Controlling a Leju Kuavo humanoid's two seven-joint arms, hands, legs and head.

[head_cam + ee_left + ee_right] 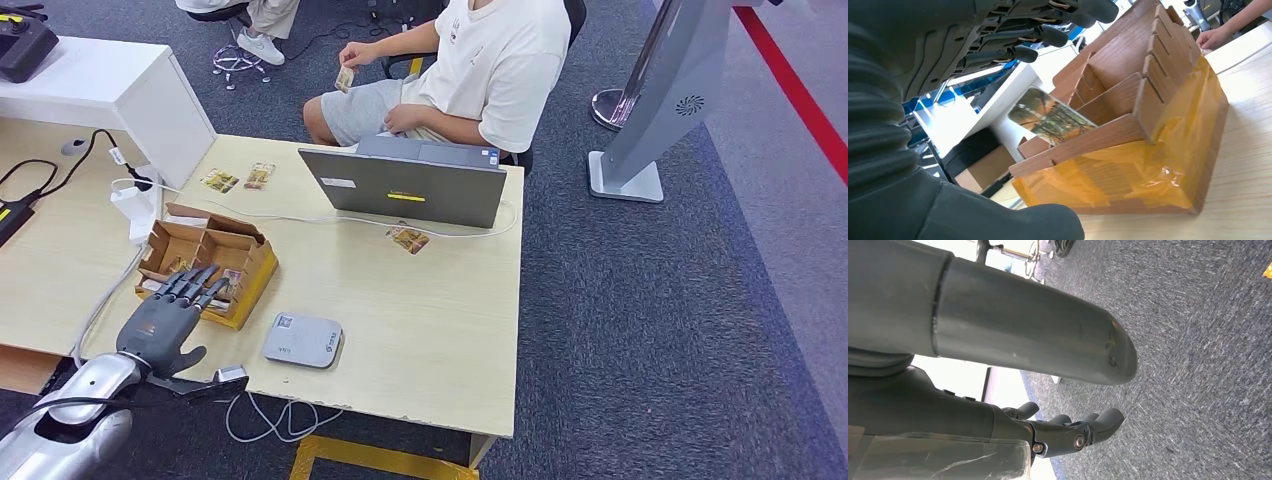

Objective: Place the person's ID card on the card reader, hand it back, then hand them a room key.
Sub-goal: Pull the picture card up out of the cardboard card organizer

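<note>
My left hand (168, 312) hovers with fingers stretched out over the near end of a cardboard box (251, 262) with slots, and it holds nothing. In the left wrist view the fingers (1048, 35) and thumb (998, 220) stand apart before the box (1168, 165), where a picture card (1050, 117) leans in a slot. The grey card reader (303, 340) lies on the table to the right of my hand. A seated person (490, 60) across the table holds a card (345, 78). My right hand (1073, 432) hangs over the carpet, fingers loose, nothing in it.
A grey laptop (405, 185) stands open at the table's far edge, with a loose card (408, 238) before it. Two more cards (220, 180) (259, 176) lie at the far left. White cables cross the table (430, 330). A white cabinet (110, 85) stands behind the box.
</note>
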